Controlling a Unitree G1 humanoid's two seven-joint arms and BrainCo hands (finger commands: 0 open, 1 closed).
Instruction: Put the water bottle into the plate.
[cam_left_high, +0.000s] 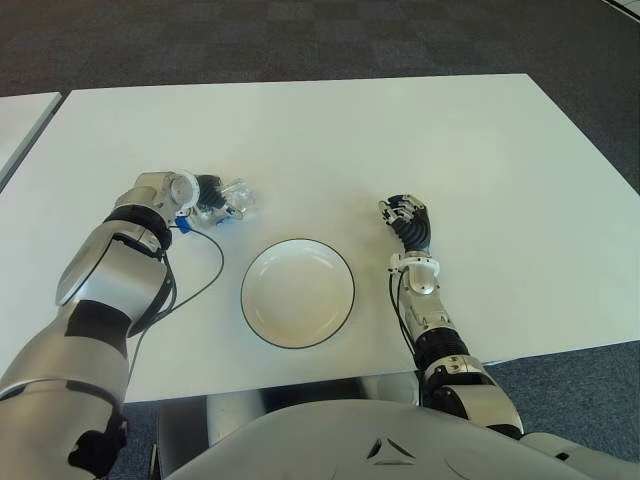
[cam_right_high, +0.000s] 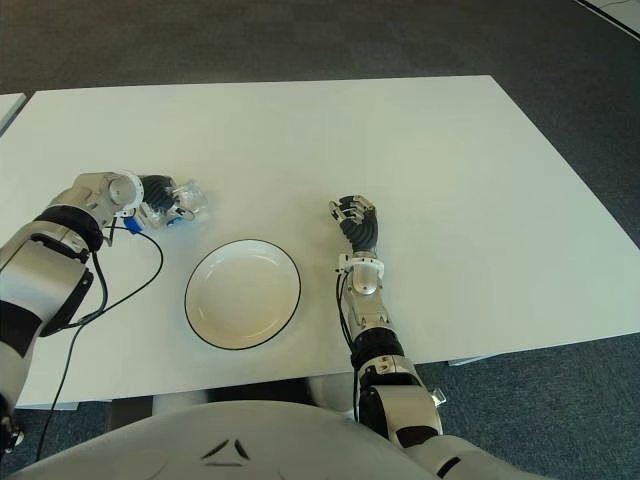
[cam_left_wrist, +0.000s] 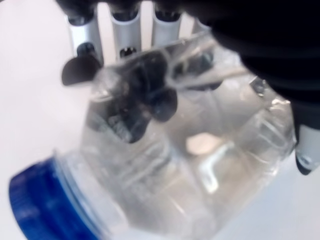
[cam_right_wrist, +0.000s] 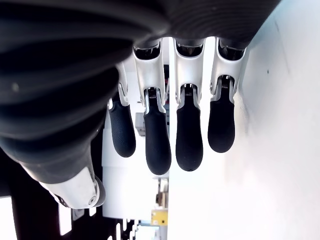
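Observation:
A clear water bottle (cam_left_high: 234, 200) with a blue cap (cam_left_wrist: 35, 205) lies on the white table (cam_left_high: 420, 130), up and to the left of the plate. My left hand (cam_left_high: 208, 198) is shut on it, and its fingers (cam_left_wrist: 125, 40) show through the clear plastic in the left wrist view. The white plate (cam_left_high: 297, 293) with a dark rim sits empty near the table's front edge. My right hand (cam_left_high: 404, 216) shows to the right of the plate, fingers relaxed and holding nothing.
A thin black cable (cam_left_high: 208, 280) loops from my left wrist across the table, just left of the plate. A second white table (cam_left_high: 20, 120) stands at the far left. Dark carpet lies beyond the table's far and right edges.

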